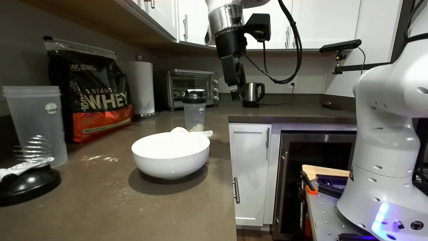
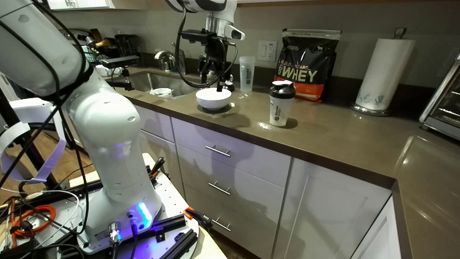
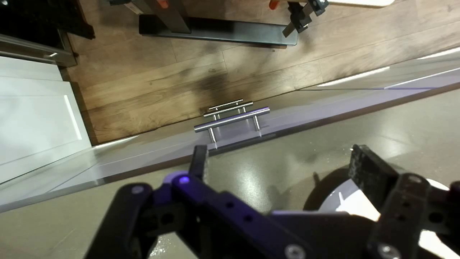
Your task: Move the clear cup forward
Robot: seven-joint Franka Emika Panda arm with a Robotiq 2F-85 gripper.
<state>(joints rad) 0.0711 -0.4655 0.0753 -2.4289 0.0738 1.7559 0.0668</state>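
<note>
White cabinets [image 1: 324, 23] — wood floor [image 3: 251, 68]

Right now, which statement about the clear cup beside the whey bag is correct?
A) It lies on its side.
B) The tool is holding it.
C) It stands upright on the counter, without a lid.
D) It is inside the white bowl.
C: in an exterior view, the clear cup stands upright on the counter with its rim uncovered, and the tool, open in the wrist view, is apart from it.
</note>
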